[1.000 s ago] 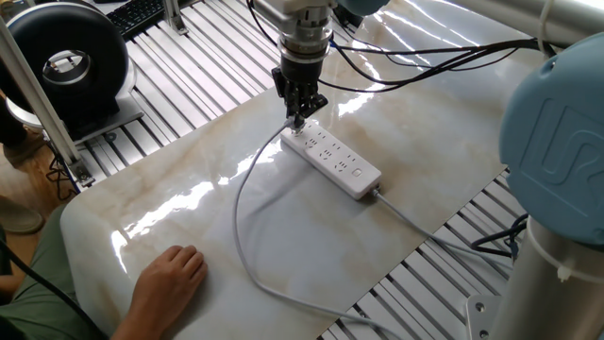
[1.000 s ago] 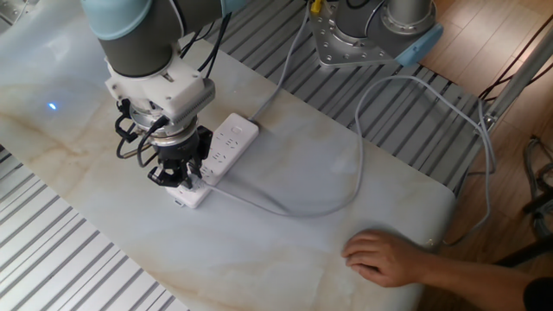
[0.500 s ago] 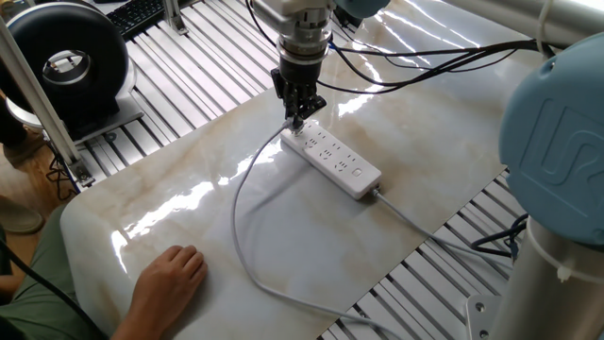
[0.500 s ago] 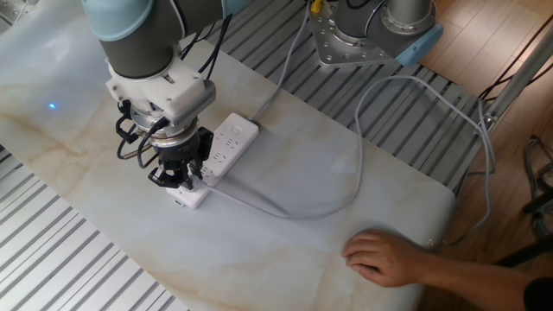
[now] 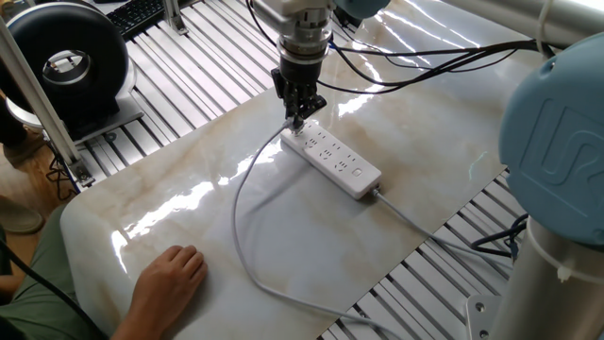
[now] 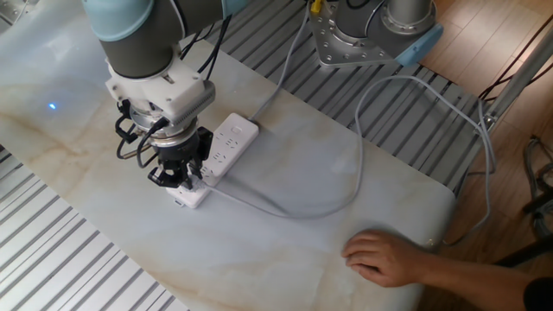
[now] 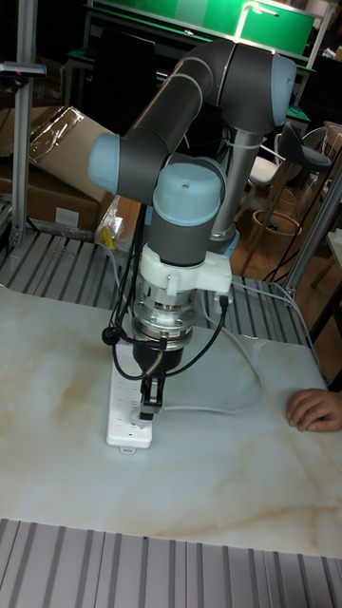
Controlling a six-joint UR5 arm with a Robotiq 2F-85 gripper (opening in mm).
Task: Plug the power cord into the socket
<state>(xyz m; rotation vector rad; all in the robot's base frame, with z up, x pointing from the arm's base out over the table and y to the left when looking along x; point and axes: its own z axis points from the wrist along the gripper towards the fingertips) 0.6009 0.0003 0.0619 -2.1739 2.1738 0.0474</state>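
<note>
One fixed view: socket [image 5: 331, 161] lies flat on the marble table [image 5: 198, 198], its long axis running diagonally from the upper left, under the gripper, to the lower right, where its white lead [image 5: 425, 231] leaves toward the table edge.
Socket face: outlet holes point straight up.
Gripper: gripper [image 5: 298, 115] hangs vertically over the upper-left end of the socket, fingers pointing down.
Jaws: drawn close together on the plug of the power cord [image 5: 241, 227]; the plug itself is mostly hidden between the fingers.
Plug position: at the end outlet of the socket; whether it is seated in the holes cannot be told.
Cord run: from the gripper the power cord drops to the table, curves toward the near side, then sweeps off the table edge at the lower right.
Other fixed view: gripper [image 6: 178, 179] covers the near end of the socket [image 6: 226, 142]; the power cord [image 6: 285, 210] loops away across the table [image 6: 86, 173].
Tall fixed view: gripper [image 7: 148, 410] stands upright over the socket [image 7: 122, 407], whose long axis runs away from the camera.
Surroundings: a person's hand [image 5: 170, 279] rests flat on the table, well apart from the socket; black robot cables [image 5: 415, 61] trail behind the gripper.
Obstructions: table surface just beside the socket is bare marble.
</note>
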